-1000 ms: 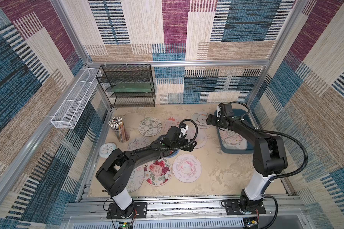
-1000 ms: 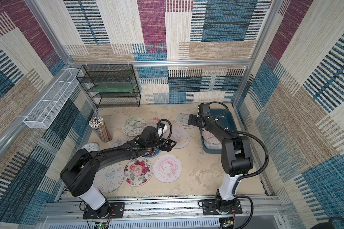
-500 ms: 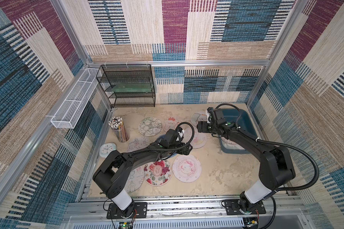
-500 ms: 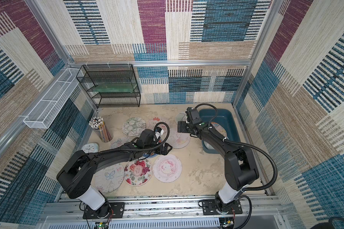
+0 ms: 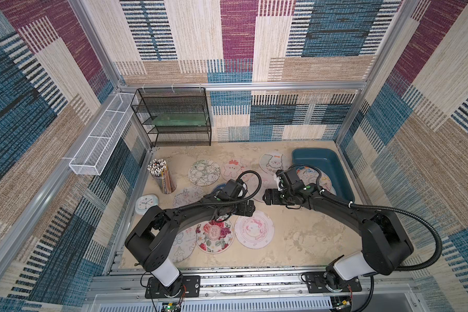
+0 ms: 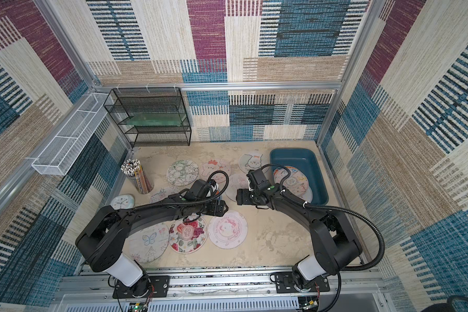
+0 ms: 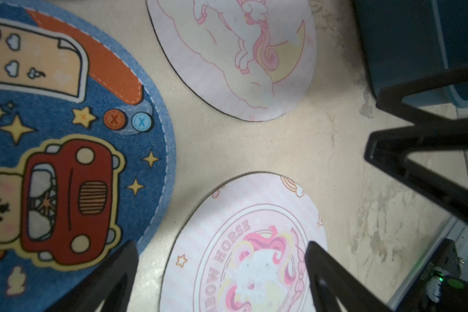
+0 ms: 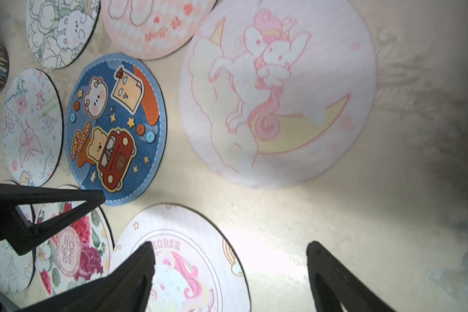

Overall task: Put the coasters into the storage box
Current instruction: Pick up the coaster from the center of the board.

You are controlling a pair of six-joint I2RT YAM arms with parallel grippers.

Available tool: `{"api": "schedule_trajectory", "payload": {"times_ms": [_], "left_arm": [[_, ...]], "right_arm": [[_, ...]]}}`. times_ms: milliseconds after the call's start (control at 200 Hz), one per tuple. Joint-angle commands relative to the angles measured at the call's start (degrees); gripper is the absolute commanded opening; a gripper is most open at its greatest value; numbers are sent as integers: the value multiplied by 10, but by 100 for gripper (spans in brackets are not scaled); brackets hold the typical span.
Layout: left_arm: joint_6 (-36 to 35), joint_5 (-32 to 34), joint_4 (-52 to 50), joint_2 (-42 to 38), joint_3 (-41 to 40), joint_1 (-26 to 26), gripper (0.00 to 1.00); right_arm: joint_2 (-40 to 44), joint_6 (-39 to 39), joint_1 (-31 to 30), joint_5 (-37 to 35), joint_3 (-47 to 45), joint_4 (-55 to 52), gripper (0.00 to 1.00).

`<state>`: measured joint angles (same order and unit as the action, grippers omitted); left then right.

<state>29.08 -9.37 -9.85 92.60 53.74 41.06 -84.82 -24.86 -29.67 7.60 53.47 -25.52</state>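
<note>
Several round printed coasters lie flat on the table, and a few more coasters rest in the teal storage box at the back right. My left gripper hangs open and empty just above the pink horse coaster. The blue bear-and-car coaster lies beside it. My right gripper faces it, open and empty, low over bare table between the horse coaster and the moon unicorn coaster. The two grippers are close, tip to tip.
A black wire rack stands at the back left, and a white mesh tray hangs on the left wall. A pencil cup and a pale-blue clock sit at the left. A floral coaster lies under my left arm.
My right gripper has swung from the storage box out to the table's middle, empty. My left gripper has shifted nearer the front, over the horse coaster.
</note>
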Motion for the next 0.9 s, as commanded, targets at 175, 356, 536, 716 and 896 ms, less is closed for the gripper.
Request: {"api": "schedule_trajectory", "payload": {"times_ms": [175,356,536,716,896], "left_arm": [[38,-5,-66,-12,-13,17,95],[41,-4,-57,-4,-23,30,94],[49,-5,-37,-1,-40,32,94],[53,-10,-20,14,-49,32,94],[54,-8,-13,19,-55,33,94]], "right_arm": [[58,-55,-22,51,-73,-19,90],[78,-86,-39,68,-121,4,90],[90,-113,-54,84,-158,42,90],[91,-132,-71,93,-173,60,90],[83,-156,-84,95,-192,80,89]]}}
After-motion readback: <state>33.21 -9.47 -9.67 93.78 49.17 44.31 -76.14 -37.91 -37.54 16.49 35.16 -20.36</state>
